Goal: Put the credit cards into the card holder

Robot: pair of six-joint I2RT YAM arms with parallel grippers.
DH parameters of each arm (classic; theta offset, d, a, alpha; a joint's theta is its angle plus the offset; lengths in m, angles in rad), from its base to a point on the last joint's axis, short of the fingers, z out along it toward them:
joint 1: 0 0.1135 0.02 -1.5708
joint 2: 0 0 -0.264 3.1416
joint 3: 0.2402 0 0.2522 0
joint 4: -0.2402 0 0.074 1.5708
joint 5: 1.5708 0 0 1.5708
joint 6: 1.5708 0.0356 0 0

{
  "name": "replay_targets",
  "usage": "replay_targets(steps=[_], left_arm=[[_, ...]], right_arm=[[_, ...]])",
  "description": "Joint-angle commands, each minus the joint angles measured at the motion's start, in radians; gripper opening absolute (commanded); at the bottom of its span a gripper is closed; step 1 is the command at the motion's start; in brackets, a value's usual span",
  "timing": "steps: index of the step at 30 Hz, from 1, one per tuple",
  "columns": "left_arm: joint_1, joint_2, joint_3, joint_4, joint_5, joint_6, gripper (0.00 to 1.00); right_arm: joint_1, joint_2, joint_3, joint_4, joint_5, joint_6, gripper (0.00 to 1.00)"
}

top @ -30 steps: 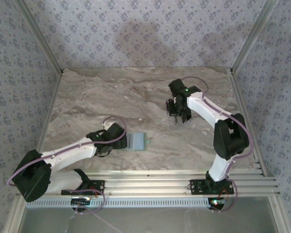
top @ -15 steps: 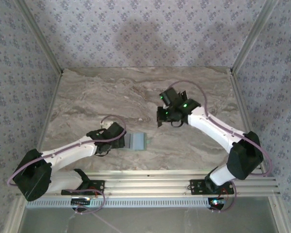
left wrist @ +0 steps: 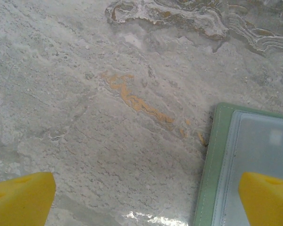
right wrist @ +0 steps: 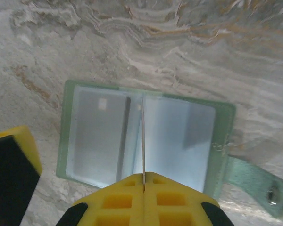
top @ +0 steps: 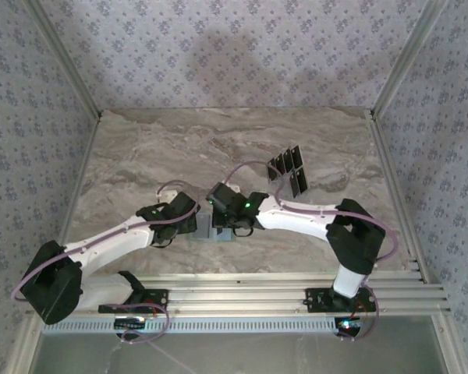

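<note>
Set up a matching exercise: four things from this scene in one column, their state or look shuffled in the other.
1. left pincer
2. right pincer
3. card holder
4. credit cards

A. dark, spread out on the table
B. open wide
C. pale green, lying open
D. shut

Pairs: 1-B, 2-D, 3-C, 4-A.

Soft, even overhead light throughout. A faint shadow falls on the far wall (top: 218,54). Glare whitens the card holder (right wrist: 179,141) sleeves.

The card holder (right wrist: 179,136) lies on the table (top: 140,156), credit cards (top: 288,170) behind it, rightward.
</note>
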Motion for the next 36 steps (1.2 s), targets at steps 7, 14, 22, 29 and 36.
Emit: replay_targets(steps=[7,14,22,29,36], left_arm=[[0.011,-0.039,-0.012,-0.020,-0.012,-0.014,1.00],[0.012,-0.041,-0.019,-0.007,-0.007,-0.010,1.00],[0.011,-0.035,-0.023,-0.003,0.000,-0.016,1.00],[0.011,-0.046,-0.022,-0.010,0.006,-0.020,1.00],[0.011,-0.050,-0.022,-0.006,0.028,-0.012,1.00]], right_arm=[[0.022,0.063,0.047,0.036,0.046,0.086,0.00],[0.029,0.055,0.016,0.018,0.070,0.107,0.00],[0.028,0.057,-0.043,0.015,0.065,0.113,0.00],[0.019,0.017,-0.094,-0.012,0.070,0.102,0.00],[-0.020,-0.036,-0.152,-0.032,0.066,0.047,0.00]])
